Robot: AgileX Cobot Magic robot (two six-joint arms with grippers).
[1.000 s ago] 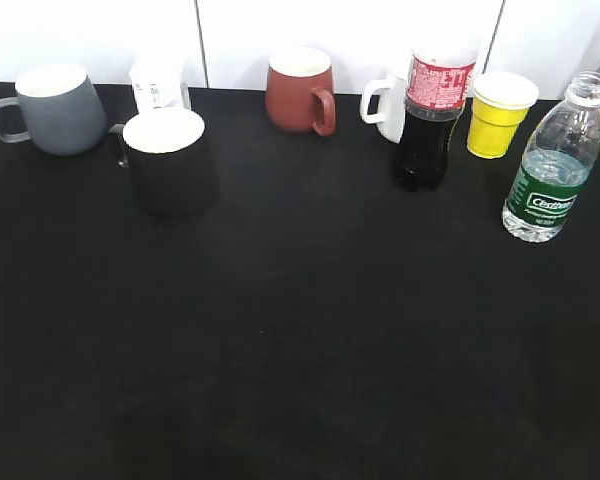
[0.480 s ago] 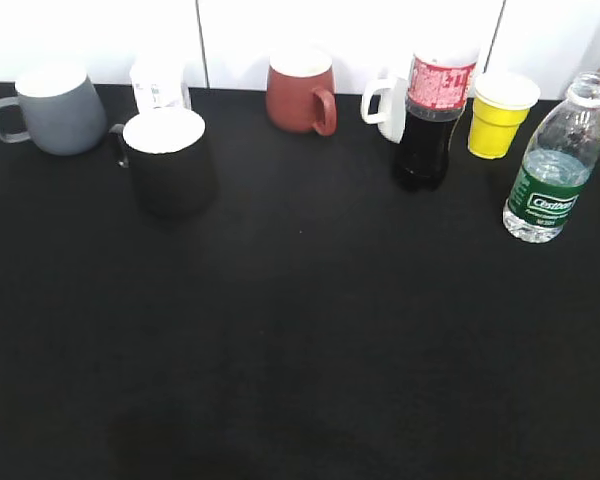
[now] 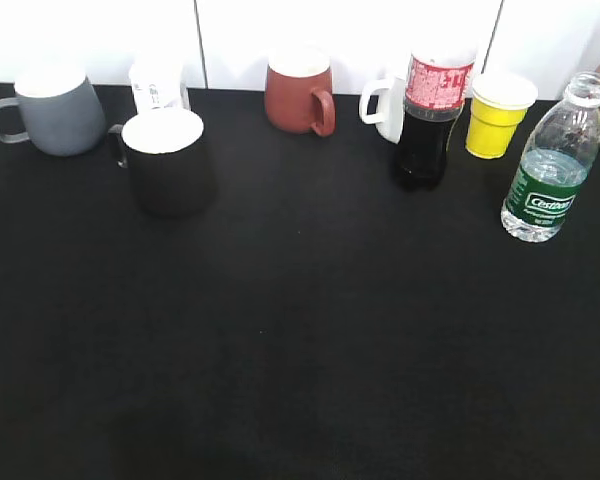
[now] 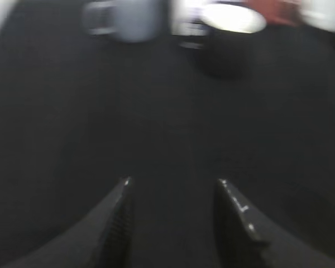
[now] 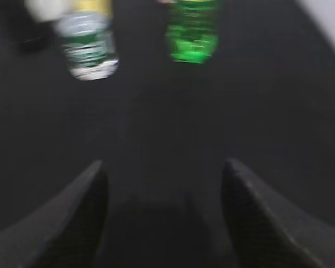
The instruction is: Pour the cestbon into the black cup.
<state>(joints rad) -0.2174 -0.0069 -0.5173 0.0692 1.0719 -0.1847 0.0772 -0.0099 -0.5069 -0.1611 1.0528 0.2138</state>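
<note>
From my exterior feed I see the black surface (image 3: 300, 350) with a row of things along its back edge. Far left stands a grey mug (image 3: 55, 112), and just right of it, slightly forward, the black cup (image 3: 165, 160), upright, white inside showing. A brick-red mug (image 3: 298, 92) sits mid-row, then a dark cola bottle (image 3: 428, 115) with a yellow cup (image 3: 498, 115) beside it. The cestbon (image 3: 548, 165) stands upright at the far right, well apart from the black cup. My left claw (image 4: 173, 187) hangs spread over bare surface, gripping nothing; my right claw (image 5: 162, 173) is likewise spread wide and empty, the blurred cestbon (image 5: 89, 44) ahead of it.
</note>
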